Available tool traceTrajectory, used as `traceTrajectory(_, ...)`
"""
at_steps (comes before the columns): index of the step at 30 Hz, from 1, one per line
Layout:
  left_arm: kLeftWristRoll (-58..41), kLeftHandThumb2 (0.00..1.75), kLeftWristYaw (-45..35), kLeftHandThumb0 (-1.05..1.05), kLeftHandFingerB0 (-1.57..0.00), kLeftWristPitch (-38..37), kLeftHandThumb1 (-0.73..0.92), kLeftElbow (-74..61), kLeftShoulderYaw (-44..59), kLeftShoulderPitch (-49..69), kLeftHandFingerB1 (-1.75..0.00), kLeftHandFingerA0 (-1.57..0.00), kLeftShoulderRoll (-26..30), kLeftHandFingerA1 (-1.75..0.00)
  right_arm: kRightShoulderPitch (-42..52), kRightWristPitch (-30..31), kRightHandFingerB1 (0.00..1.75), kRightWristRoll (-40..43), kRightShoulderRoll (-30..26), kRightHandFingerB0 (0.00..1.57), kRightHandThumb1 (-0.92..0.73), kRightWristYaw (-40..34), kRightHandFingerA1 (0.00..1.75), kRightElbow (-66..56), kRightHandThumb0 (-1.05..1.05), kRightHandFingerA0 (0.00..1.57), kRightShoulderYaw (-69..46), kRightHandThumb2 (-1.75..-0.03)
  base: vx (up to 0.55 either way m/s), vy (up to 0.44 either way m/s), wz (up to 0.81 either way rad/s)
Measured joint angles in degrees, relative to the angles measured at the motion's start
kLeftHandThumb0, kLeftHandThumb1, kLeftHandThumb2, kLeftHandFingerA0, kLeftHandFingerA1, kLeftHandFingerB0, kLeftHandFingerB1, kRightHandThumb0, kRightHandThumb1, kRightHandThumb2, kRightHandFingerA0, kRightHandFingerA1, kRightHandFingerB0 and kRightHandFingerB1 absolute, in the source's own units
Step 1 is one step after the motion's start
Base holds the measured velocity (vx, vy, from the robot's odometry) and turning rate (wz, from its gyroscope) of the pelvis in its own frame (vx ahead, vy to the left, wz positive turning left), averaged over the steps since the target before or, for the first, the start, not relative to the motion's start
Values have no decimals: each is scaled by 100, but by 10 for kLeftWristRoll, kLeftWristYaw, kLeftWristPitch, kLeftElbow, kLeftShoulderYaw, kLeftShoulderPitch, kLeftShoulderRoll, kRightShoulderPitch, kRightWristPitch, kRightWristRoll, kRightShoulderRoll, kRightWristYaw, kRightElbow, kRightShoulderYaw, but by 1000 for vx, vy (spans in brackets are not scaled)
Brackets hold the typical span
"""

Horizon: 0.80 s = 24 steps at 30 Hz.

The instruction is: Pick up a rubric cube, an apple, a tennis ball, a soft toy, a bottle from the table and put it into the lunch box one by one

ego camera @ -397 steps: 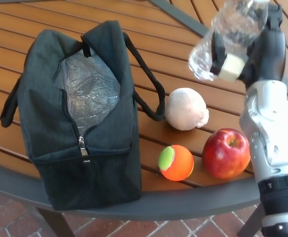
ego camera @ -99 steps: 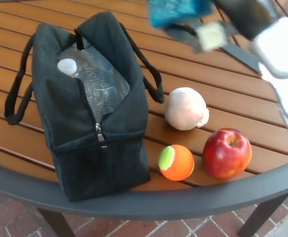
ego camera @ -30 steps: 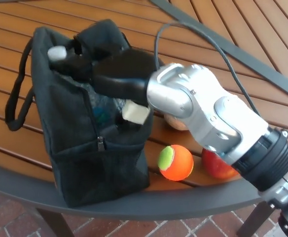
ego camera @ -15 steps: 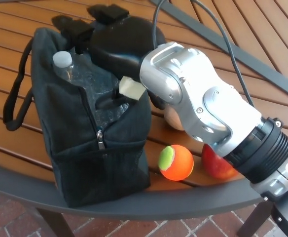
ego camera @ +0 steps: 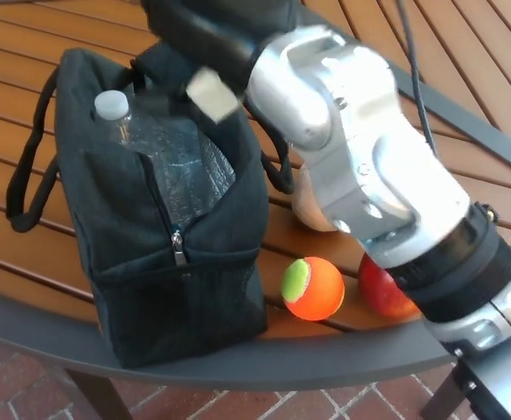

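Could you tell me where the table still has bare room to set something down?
Bare slats lie left of the lunch box and along the far right edge. It is crowded right of it, where the tennis ball, apple and soft toy sit under the right arm.

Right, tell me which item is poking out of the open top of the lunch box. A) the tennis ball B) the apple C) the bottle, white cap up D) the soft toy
C: the bottle stands in the open lunch box with its white cap showing, while the tennis ball, apple and soft toy are on the table beside it.
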Motion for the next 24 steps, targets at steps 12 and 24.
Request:
traceTrajectory(12, -4, 110, -1, 8, -100, 0, 51, -8, 10, 12, -106, -108, -4, -121, 78, 79, 0, 49, -131, 0, -76, 97, 0, -181, -91, 0, -155, -63, 0, 0, -1)
traceTrajectory(24, -7, 103, 5, 6, -94, 0, 58, -10, 27, 2, -102, -107, 0, -121, 294, 108, 1, 110, -293, 0, -61, 204, 15, -271, -100, 0, -194, -95, 0, 0, 0)
